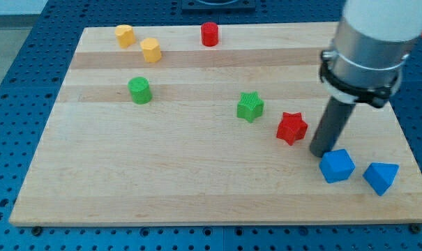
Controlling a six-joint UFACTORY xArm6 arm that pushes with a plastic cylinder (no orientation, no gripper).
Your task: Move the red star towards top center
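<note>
The red star [291,128] lies on the wooden board [162,174] right of centre. My tip [317,153] rests on the board just to the star's lower right, a small gap apart, and just above-left of the blue cube [336,166]. The rod rises from it to the arm at the view's upper right. A green star [250,107] lies up-left of the red star. A red cylinder [209,34] stands near the top centre edge.
A blue triangular block [381,176] lies at the lower right near the board's edge. A green cylinder [139,90] stands at the left. Two yellow blocks [125,35] [151,50] sit at the upper left.
</note>
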